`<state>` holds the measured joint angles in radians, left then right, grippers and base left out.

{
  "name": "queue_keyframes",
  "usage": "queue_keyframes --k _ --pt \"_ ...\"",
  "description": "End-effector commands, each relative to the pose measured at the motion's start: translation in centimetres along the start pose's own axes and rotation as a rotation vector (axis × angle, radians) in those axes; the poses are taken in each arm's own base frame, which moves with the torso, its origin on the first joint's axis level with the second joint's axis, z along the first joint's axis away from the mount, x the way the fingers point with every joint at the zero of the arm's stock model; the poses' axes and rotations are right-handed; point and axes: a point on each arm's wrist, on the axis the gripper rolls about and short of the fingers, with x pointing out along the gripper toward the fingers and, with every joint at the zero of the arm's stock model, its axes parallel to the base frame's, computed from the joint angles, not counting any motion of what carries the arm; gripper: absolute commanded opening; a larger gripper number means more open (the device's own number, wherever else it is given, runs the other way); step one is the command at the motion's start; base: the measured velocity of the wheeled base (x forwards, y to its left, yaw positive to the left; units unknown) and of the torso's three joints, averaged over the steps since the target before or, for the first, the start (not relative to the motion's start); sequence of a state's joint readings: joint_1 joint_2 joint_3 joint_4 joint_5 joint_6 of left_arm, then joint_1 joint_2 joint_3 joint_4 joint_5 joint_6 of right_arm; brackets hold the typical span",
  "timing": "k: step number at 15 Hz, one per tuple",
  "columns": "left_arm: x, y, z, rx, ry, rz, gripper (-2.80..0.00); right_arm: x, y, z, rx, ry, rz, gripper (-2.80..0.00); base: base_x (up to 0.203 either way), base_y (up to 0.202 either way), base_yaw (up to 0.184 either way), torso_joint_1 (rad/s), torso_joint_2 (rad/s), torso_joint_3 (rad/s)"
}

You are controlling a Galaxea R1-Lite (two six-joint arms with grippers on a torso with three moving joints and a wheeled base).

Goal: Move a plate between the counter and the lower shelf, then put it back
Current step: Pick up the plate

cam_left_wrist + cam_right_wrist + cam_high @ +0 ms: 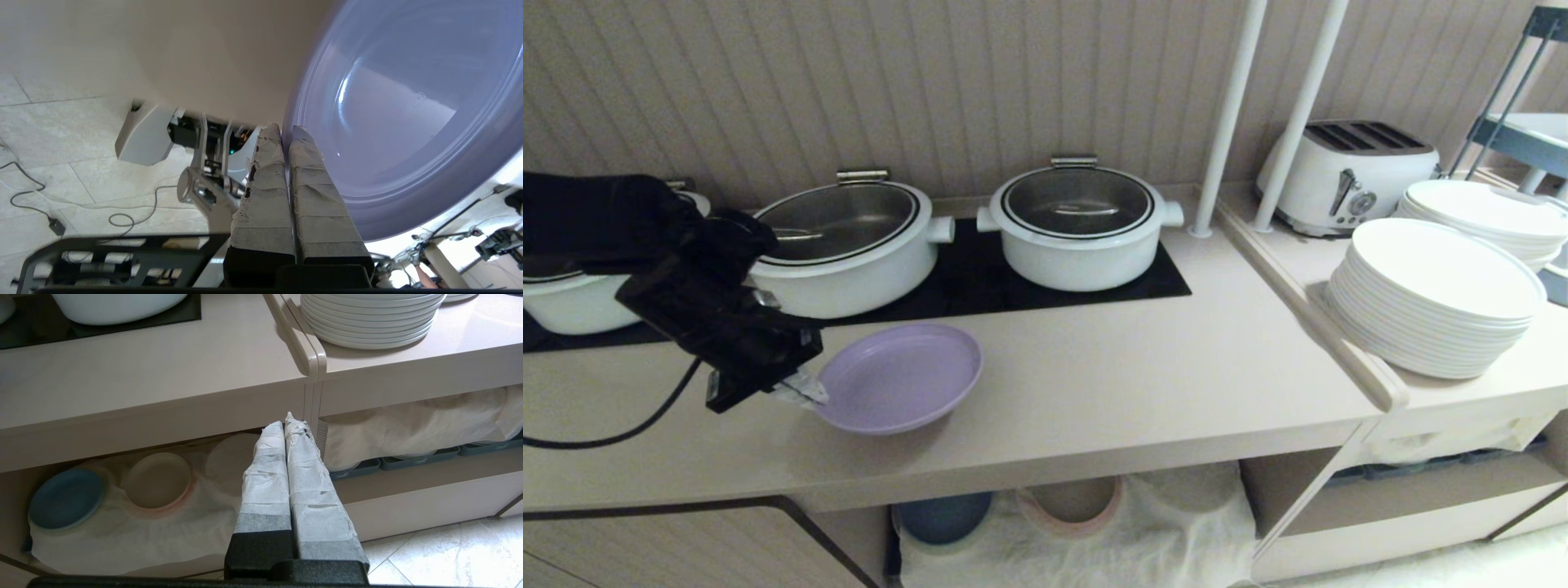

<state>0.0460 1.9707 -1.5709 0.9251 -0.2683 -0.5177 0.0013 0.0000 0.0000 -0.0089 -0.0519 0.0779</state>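
The lavender plate (903,371) is over the beige counter (1143,367), in front of the black hob. My left gripper (809,390) is shut on the plate's left rim. In the left wrist view its taped fingers (265,192) pinch the plate (400,114) at the rim, one inside and one outside, with the counter (204,53) behind. I cannot tell whether the plate touches the counter. The lower shelf (1086,531) with its cream cloth lies below. My right gripper (288,424) is shut and holds nothing, parked low in front of the lower shelf (122,539).
Two white pots (849,245) (1078,224) stand on the hob behind the plate. A toaster (1347,175) and stacked white plates (1433,298) are at the right, past two white poles (1225,122). A blue plate (65,498) and a beige-pink plate (157,479) lie on the shelf cloth.
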Motion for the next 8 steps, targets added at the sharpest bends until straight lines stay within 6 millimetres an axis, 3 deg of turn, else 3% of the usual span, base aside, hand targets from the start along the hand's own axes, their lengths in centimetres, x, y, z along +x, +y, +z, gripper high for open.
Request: queue_keyframes --k 1,8 --pt "-1.9 0.3 -1.6 0.005 -0.023 -0.015 -2.80 0.0 0.0 0.0 0.000 0.000 -0.002 -2.80 0.000 0.000 0.000 0.000 0.00 0.000" --pt "-4.2 3.0 -7.0 0.124 -0.050 -0.026 -2.80 0.0 0.0 0.0 0.000 0.000 -0.001 -2.80 0.000 0.000 0.000 0.000 0.00 0.000"
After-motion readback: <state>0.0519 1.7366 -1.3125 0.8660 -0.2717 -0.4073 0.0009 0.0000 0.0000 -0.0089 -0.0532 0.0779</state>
